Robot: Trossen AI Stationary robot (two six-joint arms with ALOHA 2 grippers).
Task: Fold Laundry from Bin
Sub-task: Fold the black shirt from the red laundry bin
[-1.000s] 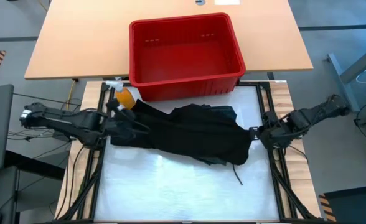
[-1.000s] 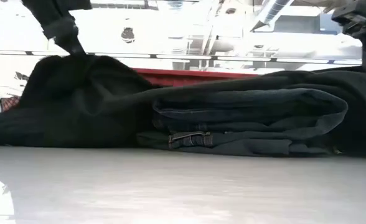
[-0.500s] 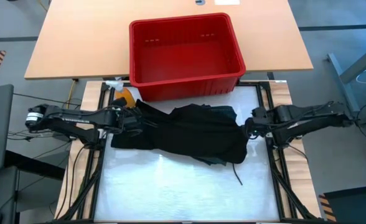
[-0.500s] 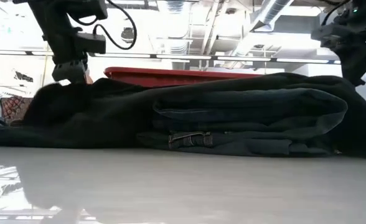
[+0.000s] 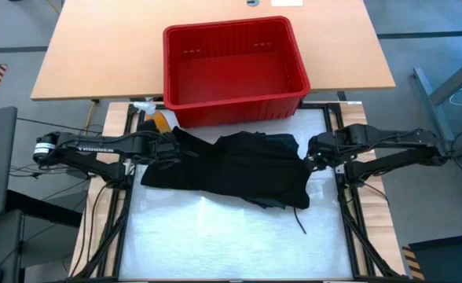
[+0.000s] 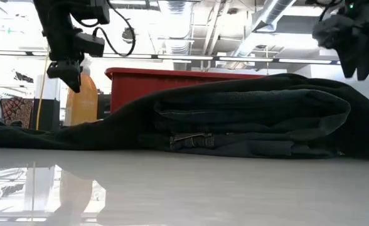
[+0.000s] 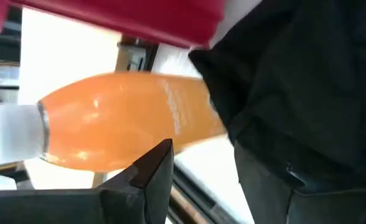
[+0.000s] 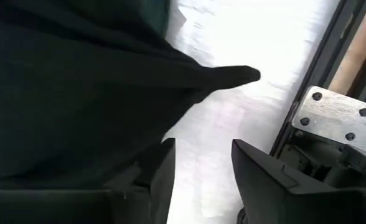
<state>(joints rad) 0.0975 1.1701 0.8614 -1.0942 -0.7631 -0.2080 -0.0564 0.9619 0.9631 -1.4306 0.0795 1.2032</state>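
The laundry [image 5: 231, 169] lies part-folded on the white worktop [image 5: 215, 236] just in front of the emptied bin [image 5: 232, 71], with the left gripper [image 5: 172, 146] and right gripper [image 5: 313, 154] parted and empty at its two ends (apparently a release between folds), so the next move calls for regrasping an edge.

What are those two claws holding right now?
Nothing. The left gripper and right gripper both hang open, clear of the dark laundry lying on the table.

1 red bin [image 5: 235, 67], 1 dark laundry pile [image 5: 231, 169], 1 orange spray bottle [image 5: 156, 122], 2 arms.
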